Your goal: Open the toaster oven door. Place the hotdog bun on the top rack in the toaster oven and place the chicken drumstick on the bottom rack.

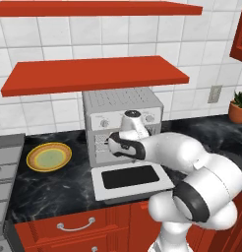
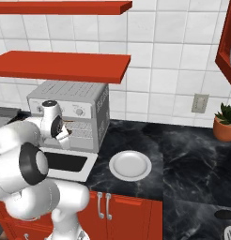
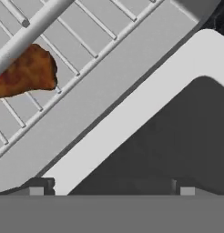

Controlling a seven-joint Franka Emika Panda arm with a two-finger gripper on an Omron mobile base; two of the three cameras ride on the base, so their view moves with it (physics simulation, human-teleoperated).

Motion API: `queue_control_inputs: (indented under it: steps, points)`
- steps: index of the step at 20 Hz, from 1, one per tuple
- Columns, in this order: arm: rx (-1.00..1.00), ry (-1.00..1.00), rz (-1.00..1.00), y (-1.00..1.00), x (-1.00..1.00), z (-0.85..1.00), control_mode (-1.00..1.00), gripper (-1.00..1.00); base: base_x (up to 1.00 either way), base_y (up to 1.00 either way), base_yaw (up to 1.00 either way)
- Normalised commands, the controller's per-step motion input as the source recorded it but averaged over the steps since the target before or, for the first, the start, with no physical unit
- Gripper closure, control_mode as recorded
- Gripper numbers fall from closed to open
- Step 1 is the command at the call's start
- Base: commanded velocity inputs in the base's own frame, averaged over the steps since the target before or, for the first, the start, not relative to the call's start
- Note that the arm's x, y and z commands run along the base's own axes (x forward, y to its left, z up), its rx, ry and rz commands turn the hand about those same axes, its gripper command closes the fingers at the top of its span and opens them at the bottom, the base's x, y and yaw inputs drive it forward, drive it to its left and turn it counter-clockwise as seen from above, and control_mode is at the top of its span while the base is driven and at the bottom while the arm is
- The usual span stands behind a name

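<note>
Oven (image 1: 124, 101) sits on the black marble counter (image 2: 183, 154) under the lower red shelf (image 1: 96, 74), door (image 1: 132, 180) dropped flat toward the arm. Yellow plate (image 1: 49, 157) well left of the oven, white plate (image 2: 130, 166) just right of it, both bare. Potted plant (image 2: 225, 123) far right by a wall outlet (image 2: 199, 103). Stove edge (image 1: 5, 162) at far left; red drawers (image 1: 76, 225) below the counter.

Arm's forearm and wrist block part of the oven mouth in both base views, so the cavity and racks can't be fully read there. Gripper (image 3: 111, 191) is at the opening, above the door; fingers spread wide, nothing between them.

Hand view: drumstick (image 3: 25, 73) lies on a wire rack (image 3: 82, 41), partly cut off at the frame edge and crossed by a pale bar. Looks like the lower rack, just behind the door hinge, but can't confirm which level. Door frame and dark glass run diagonally below it. Bun not made out.

White tiled wall, second red shelf higher up.
</note>
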Motion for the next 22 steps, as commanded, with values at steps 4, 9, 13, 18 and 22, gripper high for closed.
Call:
queue_control_inputs:
  steps: [4, 9, 13, 18, 22]
  points:
    - [0.01, 0.07, -0.01, 0.00, -0.76, 0.66, -1.00, -1.00, 0.00, 0.00, 0.00]
    - [-0.02, 0.03, 0.05, -0.01, -0.98, 0.56, -1.00, -1.00, 0.00, 0.00, 0.00]
    - [-0.02, 0.05, 0.15, -0.26, -0.95, 0.60, -1.00, -1.00, 0.00, 0.00, 0.00]
    - [-0.03, 0.00, 0.29, -0.44, -1.00, 0.44, -1.00, -1.00, 0.00, 0.00, 0.00]
    - [-0.01, -0.01, 0.33, -0.41, -1.00, 0.43, -1.00, -1.00, 0.00, 0.00, 0.00]
